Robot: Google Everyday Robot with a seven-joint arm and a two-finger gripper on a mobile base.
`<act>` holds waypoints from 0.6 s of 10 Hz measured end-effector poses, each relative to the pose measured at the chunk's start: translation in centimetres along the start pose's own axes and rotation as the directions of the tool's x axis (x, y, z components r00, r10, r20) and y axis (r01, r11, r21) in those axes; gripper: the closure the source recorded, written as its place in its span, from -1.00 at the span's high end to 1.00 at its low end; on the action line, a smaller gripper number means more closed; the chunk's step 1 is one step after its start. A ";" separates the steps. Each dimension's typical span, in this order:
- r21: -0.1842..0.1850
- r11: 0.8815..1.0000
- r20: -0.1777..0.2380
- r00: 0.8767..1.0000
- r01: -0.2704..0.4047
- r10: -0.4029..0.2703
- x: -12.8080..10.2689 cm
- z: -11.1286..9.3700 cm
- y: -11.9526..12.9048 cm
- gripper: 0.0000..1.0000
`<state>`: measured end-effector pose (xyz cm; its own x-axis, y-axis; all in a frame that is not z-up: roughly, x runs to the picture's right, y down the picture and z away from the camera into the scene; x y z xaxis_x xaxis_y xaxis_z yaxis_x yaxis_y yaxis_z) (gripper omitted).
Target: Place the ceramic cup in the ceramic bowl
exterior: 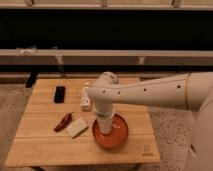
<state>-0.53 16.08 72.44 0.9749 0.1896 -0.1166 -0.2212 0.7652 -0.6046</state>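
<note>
At the nine o'clock side of the wooden surface (45, 145), a small black rectangular device (59, 94) is lying flat toward the far edge, and nearer me a red chili pepper (63, 122) is lying at a slant, touching or just beside a flat white block (76, 128) at its four o'clock. Moving toward the centre, a narrow white object (85, 98) is lying lengthwise at about twelve o'clock of the block, partly hidden behind my arm. My white arm (150, 92) is reaching in from the three o'clock side, bending at a rounded joint and pointing straight down, so my end effector (106, 129) is held above the ceramic bowl (119, 140), toward its nine o'clock half. The bowl is resting on the surface just right of the block, at roughly five o'clock of the surface's centre. A white shape at the tip of my arm is looking like the ceramic cup (105, 127), standing upright within the bowl, though I cannot tell where my wrist ends and the cup begins, nor whether my end effector is pinching it or spread apart.
</note>
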 end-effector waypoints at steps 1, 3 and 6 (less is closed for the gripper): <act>0.007 1.000 0.010 1.000 0.002 -0.002 -0.1 -0.1 0.0 0.60; 0.014 1.000 0.029 1.000 -0.009 0.009 -0.1 -0.6 -0.2 0.60; 0.034 0.999 0.062 0.998 -0.033 0.031 0.3 -2.1 -1.0 0.60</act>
<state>0.07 14.05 71.37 0.9640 0.2515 -0.0860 -0.2543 0.7788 -0.5734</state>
